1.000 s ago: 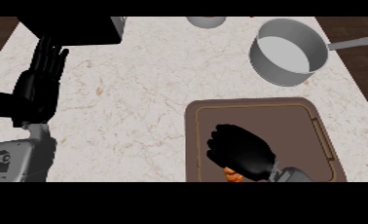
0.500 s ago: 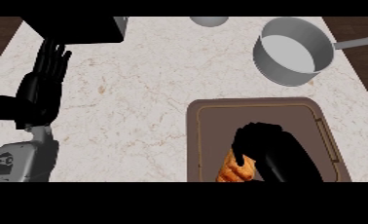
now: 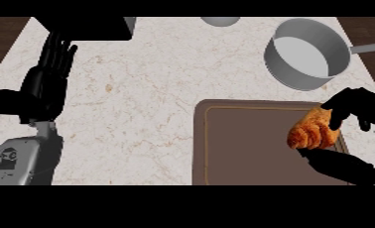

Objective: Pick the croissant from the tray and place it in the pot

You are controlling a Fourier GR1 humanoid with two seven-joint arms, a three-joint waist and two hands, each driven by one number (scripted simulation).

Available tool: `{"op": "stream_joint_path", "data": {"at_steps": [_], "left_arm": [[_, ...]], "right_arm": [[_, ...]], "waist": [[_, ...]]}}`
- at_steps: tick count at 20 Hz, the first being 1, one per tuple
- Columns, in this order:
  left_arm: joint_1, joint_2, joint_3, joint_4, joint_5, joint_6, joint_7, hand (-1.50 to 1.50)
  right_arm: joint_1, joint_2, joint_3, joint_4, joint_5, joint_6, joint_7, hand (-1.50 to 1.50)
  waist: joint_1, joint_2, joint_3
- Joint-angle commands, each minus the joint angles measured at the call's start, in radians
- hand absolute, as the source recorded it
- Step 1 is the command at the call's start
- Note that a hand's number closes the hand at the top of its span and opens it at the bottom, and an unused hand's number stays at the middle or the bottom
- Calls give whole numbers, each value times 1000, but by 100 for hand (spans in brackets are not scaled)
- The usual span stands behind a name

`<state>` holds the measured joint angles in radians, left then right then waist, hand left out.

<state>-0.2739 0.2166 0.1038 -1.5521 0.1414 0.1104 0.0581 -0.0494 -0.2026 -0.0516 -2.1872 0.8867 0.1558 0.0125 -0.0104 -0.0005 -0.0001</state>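
A golden-brown croissant (image 3: 313, 129) hangs over the right side of the brown tray (image 3: 245, 147), pinched by my right hand (image 3: 351, 107), whose fingers curl over its top and whose thumb comes in from below. The grey pot (image 3: 306, 53) stands behind the tray at the upper right, with its handle pointing off the right edge, and nothing shows inside it. At the left, my left hand (image 3: 45, 85) rests open with its fingers up.
A black box-like object (image 3: 86, 28) sits at the back left of the marble counter (image 3: 147, 93). A small grey round object (image 3: 219, 21) shows at the back edge. Dark wood borders the counter at both upper corners.
My right hand has lifted the croissant from the tray's lower middle and carried it right and up toward the pot. The left hand stays raised and open.
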Motion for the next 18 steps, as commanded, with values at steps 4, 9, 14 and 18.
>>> {"op": "stream_joint_path", "data": {"at_steps": [4, 9, 14, 18], "left_arm": [[8, -10, 2, 6, 11, -20, -18, 0], [8, -18, -18, -3, -4, -21, 0, 0], [-11, -9, -8, -24, -9, -9, 28, 0], [-21, -26, -29, -14, -33, -1, 28, 0]], "right_arm": [[-188, -208, -336, 311, -195, 76, -82, 150], [-263, -304, -410, 660, -200, -13, -273, 150], [-413, -400, -450, 1012, -212, -83, -436, 150], [-519, -430, -398, 1234, -173, -131, -528, 150]], "waist": [[15, 3, 0], [23, 5, 1], [32, 6, 1], [27, 5, 1]]}}
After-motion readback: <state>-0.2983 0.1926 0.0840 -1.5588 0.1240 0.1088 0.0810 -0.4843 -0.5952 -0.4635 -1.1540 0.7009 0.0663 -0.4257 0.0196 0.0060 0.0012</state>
